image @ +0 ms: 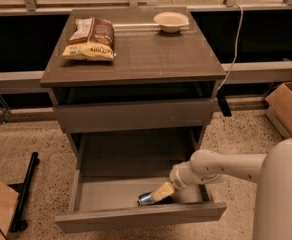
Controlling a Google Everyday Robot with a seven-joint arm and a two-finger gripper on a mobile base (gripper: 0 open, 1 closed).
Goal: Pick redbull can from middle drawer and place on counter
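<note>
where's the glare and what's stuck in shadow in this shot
Camera view: the counter carries a faint sheen near the bowl; the middle drawer is dark at its back under the cabinet, lighter on its front floor; the redbull can glints there, with the gripper right at it.

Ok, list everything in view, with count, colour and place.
can: one, silver-blue, lying in the open drawer, front right.
drawer: one, grey-brown, pulled out, cabinet's lowest.
counter: one, grey-brown, cabinet top.
chip bag: one, yellow-brown, counter's rear left.
bowl: one, cream, counter's rear right.
box: one, brown cardboard, floor at right.
cable: one, white, hanging behind the cabinet.
bar: one, black, floor at left.
arm: one, white, reaching in from right.
gripper: one, beige, in the drawer at the can.
</note>
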